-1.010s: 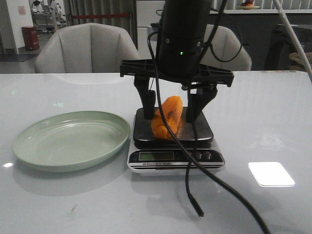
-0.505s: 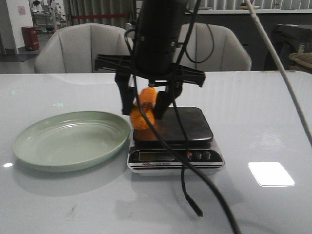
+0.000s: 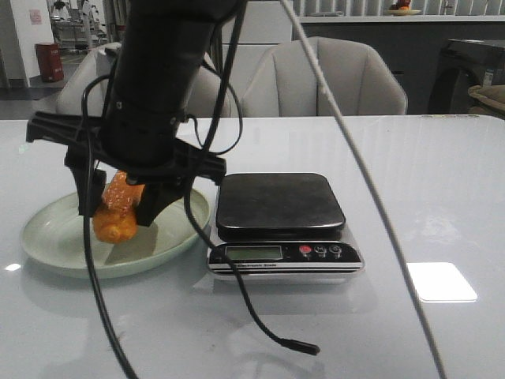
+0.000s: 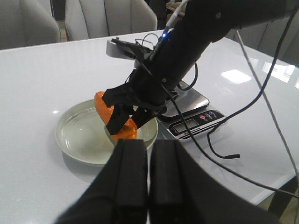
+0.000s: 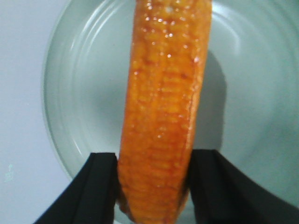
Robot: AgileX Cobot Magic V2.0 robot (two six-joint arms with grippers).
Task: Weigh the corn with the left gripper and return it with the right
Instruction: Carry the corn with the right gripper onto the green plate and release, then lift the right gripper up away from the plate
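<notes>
The corn point(image 3: 117, 221), an orange-yellow cob, hangs in my right gripper point(image 3: 120, 204), which is shut on it a little above the green plate point(image 3: 55, 237). In the right wrist view the corn point(image 5: 163, 116) sits between the two black fingers point(image 5: 100, 186), with the plate point(image 5: 84, 93) under it. The left wrist view shows the same grip on the corn point(image 4: 100, 103) over the plate point(image 4: 79, 135). My left gripper point(image 4: 148, 144) is shut and empty, held back from the plate towards the table's near side. It does not show in the front view.
The kitchen scale point(image 3: 280, 204) stands just right of the plate with nothing on its platform; it also shows in the left wrist view point(image 4: 194, 100). A loose black cable point(image 3: 260, 328) trails over the table in front of the scale. Chairs stand behind the table.
My right gripper has lifted the corn off the scale and carried it left, to above the green plate. The scale's platform is now bare.
</notes>
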